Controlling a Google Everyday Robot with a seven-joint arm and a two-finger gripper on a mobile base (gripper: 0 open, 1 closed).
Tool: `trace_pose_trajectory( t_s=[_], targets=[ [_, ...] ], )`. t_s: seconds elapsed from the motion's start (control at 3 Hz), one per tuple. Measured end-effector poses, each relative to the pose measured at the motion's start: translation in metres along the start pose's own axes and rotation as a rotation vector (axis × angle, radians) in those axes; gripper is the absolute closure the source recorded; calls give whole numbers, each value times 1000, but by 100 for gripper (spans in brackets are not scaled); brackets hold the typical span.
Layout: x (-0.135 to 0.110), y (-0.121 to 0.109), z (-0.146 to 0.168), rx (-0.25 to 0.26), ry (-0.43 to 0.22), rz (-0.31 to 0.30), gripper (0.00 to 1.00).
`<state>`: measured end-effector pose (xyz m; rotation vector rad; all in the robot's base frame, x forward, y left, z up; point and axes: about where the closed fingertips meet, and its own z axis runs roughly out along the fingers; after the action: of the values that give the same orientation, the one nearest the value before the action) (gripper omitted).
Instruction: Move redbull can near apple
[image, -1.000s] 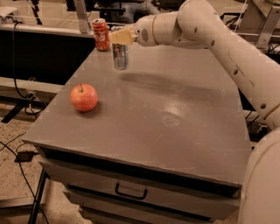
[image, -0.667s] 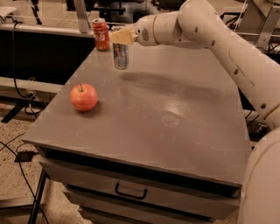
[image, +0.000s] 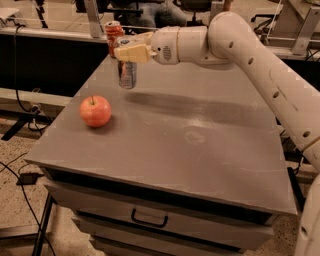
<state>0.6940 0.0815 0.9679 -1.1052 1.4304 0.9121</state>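
Observation:
The redbull can (image: 127, 74), slim and silver with dark markings, stands upright at the back left of the grey table (image: 210, 150). My gripper (image: 128, 52) reaches in from the right and is shut on the can's top, its beige fingers (image: 135, 52) on either side. I cannot tell whether the can's base touches the table. The red-orange apple (image: 95, 111) with a short stem lies on the table, to the front left of the can and about one can height away.
A red-orange soda can (image: 114, 31) stands at the table's back left edge, just behind my gripper. My white arm (image: 260, 60) spans the back right. Drawers with a handle (image: 148, 218) are below the front edge. Cables (image: 20, 170) lie on the floor at left.
My gripper and the redbull can have moved left and toward the front, closer to the apple. The apple and the soda can have not moved.

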Motion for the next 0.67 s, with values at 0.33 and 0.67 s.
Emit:
trace_pose_trajectory(
  t_s=[0.33,0.67],
  targets=[
    [-2,47,3,-115,-15,-43,100],
    [-2,54,5,-134,-16,-50,100]
  ],
)
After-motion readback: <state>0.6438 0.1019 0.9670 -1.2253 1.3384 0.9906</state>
